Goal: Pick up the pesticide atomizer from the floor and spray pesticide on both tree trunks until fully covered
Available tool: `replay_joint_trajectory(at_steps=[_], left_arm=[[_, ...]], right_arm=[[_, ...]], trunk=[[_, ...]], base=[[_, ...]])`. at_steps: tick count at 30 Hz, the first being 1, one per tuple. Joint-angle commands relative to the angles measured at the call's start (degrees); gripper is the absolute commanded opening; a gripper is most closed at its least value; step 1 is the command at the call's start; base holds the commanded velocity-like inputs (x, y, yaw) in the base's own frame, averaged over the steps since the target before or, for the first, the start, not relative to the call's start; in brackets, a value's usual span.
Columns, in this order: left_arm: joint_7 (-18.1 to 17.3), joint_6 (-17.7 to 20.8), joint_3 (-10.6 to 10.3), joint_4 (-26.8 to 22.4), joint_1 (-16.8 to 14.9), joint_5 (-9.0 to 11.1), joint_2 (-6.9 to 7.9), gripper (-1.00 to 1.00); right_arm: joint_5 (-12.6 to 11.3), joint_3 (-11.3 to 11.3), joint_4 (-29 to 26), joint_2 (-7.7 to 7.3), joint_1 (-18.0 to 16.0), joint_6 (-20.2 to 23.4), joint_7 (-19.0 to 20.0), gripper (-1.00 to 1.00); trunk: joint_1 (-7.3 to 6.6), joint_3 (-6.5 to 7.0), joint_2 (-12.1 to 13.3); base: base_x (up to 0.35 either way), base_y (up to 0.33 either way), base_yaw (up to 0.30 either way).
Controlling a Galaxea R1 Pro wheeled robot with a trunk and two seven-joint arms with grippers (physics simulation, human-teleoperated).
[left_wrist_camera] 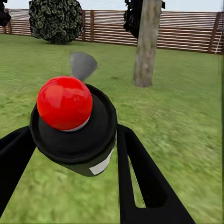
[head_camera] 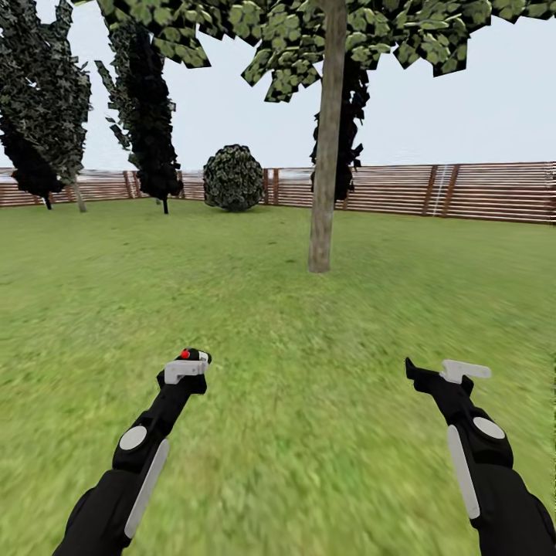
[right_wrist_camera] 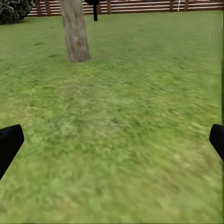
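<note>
My left gripper [head_camera: 188, 371] is shut on the pesticide atomizer [head_camera: 194, 356], a small black sprayer with a red dot on top. In the left wrist view the atomizer [left_wrist_camera: 77, 135] sits between the two black fingers [left_wrist_camera: 144, 182], its red cap facing the camera and a pale label on its side. One tree stands ahead on the grass, its thick grey-brown trunk [head_camera: 327, 154] a few metres beyond both arms and slightly right of centre; the same trunk [left_wrist_camera: 146, 42] [right_wrist_camera: 74, 30] appears in both wrist views. My right gripper [head_camera: 442, 372] is open and holds nothing over the grass floor [head_camera: 293, 432].
A brown slatted fence [head_camera: 479, 191] closes the lawn at the back. A round dark bush [head_camera: 233, 177] stands by the fence, and dark thin-trunked conifers [head_camera: 150, 116] rise at the left. Open grass lies between me and the trunk.
</note>
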Motion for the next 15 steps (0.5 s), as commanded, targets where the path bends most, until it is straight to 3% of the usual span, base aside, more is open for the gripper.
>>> replay_joint_trajectory(at_steps=[1,15], left_arm=[[-0.2,0.3,0.1,-0.1,0.0,0.4,0.00,-1.00],[-0.2,0.4,0.0,0.0,0.0,0.4,0.00,-1.00]], right_arm=[[0.0,0.0,-0.1,0.00,0.0,0.3,0.1,1.00],[0.0,0.0,0.0,0.00,0.0,0.3,0.1,1.00]], trunk=[[0.02,0.00,0.0],[0.02,0.15,0.0]], base=[[0.329,0.000,-0.192],[0.329,0.000,-0.030]])
